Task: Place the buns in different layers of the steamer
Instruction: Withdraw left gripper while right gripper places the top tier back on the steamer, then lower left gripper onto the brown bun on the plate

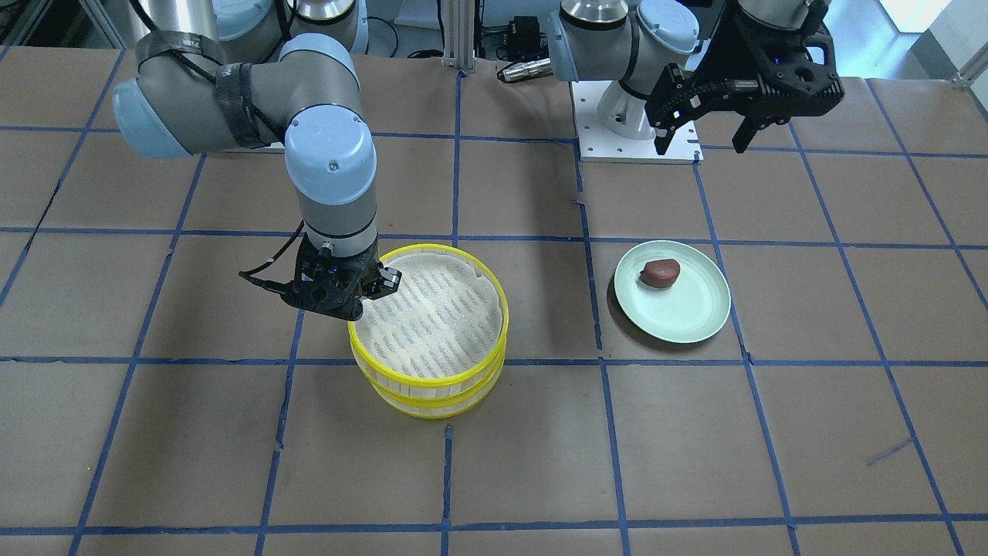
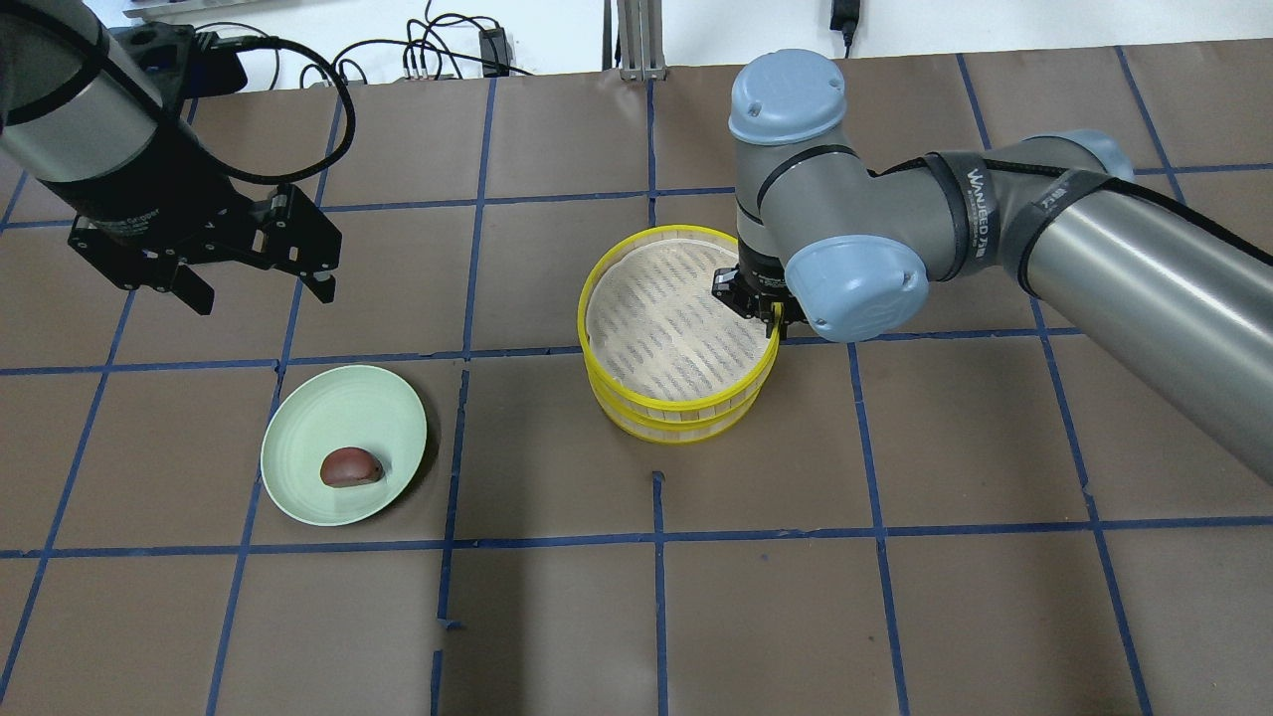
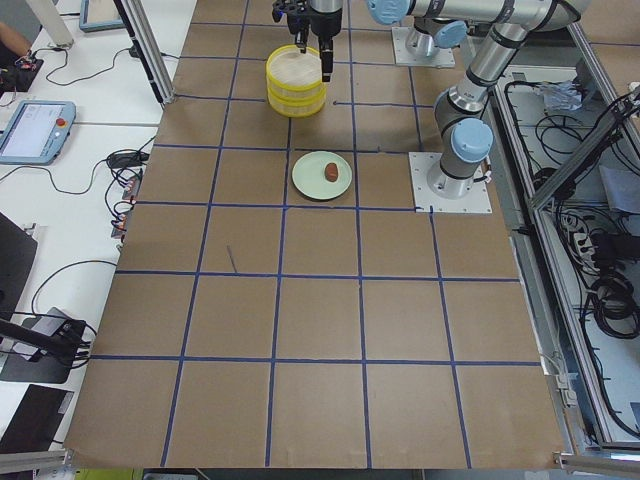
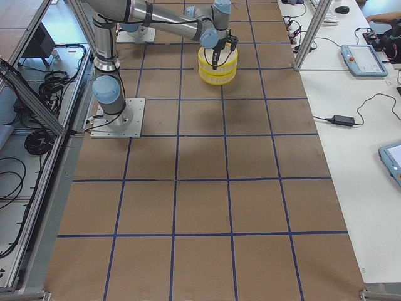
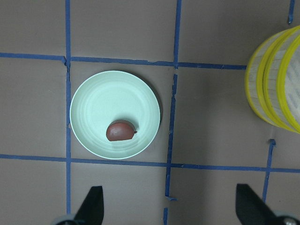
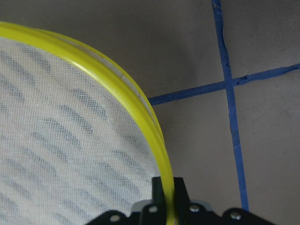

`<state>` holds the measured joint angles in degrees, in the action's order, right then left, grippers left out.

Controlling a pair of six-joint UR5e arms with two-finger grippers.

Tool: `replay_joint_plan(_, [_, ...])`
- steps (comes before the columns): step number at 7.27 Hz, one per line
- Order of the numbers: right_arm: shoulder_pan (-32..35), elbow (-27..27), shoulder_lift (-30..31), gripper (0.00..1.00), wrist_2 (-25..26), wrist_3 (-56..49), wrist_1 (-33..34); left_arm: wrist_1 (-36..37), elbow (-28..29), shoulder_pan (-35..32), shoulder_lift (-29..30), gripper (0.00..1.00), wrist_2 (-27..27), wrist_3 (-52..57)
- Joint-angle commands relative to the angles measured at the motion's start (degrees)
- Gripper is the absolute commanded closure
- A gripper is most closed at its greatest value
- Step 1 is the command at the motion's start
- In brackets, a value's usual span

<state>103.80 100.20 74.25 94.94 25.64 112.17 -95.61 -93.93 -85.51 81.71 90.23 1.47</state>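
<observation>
The two steamer tiers stand stacked at mid-table, the top tier (image 1: 440,309) (image 2: 666,318) on the lower tier (image 1: 432,403) (image 2: 676,430). The top tier's liner is bare. My right gripper (image 1: 382,282) (image 2: 774,318) is shut on the top tier's yellow rim (image 6: 117,75), one finger inside and one outside. The reddish-brown bun (image 1: 661,272) (image 2: 350,467) (image 5: 120,131) lies on the pale green plate (image 1: 695,324) (image 2: 308,418) (image 5: 108,93). My left gripper (image 1: 701,143) (image 2: 264,296) (image 5: 171,206) is open and empty, high above the table behind the plate. The white bun is hidden.
The table is brown paper with a grid of blue tape. The left arm's white base plate (image 1: 617,150) is behind the plate. Cables and screens lie off the table's ends in the side views.
</observation>
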Motion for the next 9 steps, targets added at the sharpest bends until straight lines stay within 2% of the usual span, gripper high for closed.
replay_joint_plan(1, [0.0, 0.0, 0.02, 0.9, -0.19, 0.11, 0.15, 1.73, -1.52, 0.34, 0.03, 0.0, 0.04, 2.12])
replay_joint_plan(2, [0.0, 0.17, -0.42, 0.88, -2.28, 0.02, 0.07, 3.22, -3.79, 0.77, 0.81, 0.02, 0.12, 2.83])
replay_joint_plan(3, [0.0, 0.08, -0.33, 0.88, -2.65, 0.11, 0.07, 6.46, -8.59, 1.91, 0.82, 0.05, 0.12, 2.92])
replay_joint_plan(5, [-0.08, 0.17, -0.42, 0.83, -2.39, -0.41, -0.02, 9.74, -16.61, 4.89, 1.08, 0.0, 0.21, 3.01])
replay_joint_plan(7, [-0.08, 0.17, -0.42, 0.84, -1.78, -0.33, 0.07, 9.74, -19.53, 7.81, 3.44, 0.0, 0.12, 2.75])
replay_joint_plan(9, [-0.09, 0.17, -0.42, 0.86, -1.69, -0.33, 0.07, 9.83, -19.28, 7.81, 7.75, 0.0, 0.04, 1.52])
